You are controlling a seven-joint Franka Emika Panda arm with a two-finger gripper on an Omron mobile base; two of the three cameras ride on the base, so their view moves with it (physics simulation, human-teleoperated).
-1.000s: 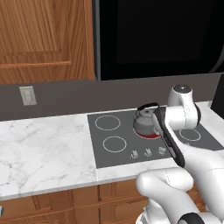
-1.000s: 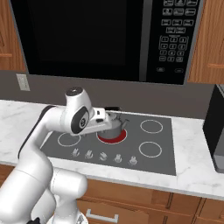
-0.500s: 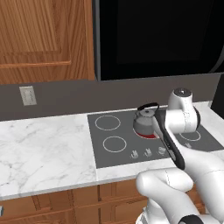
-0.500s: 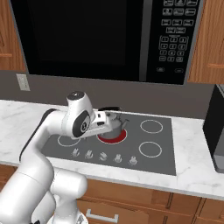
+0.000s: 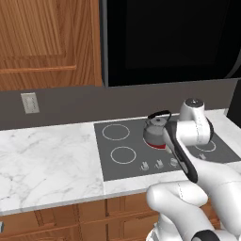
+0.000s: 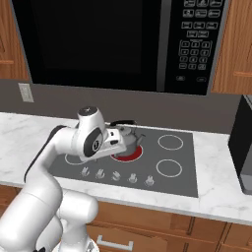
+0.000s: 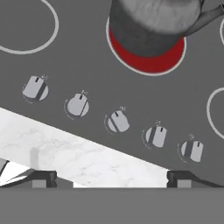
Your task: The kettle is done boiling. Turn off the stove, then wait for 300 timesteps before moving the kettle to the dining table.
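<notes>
While our arm has swung lower toward the knobs (image 7: 117,122) at mid-frame, our gripper (image 7: 112,177) hangs released, and the kettle (image 7: 151,24) sits at top on the red-glowing burner (image 7: 148,63), stove (image 7: 78,52) not yet off.

The squat grey kettle (image 5: 156,128) with black arched handle stands upright on the stove's (image 5: 123,168) glowing red burner (image 7: 151,61), behind its row of five silver knobs (image 7: 117,122).
</notes>
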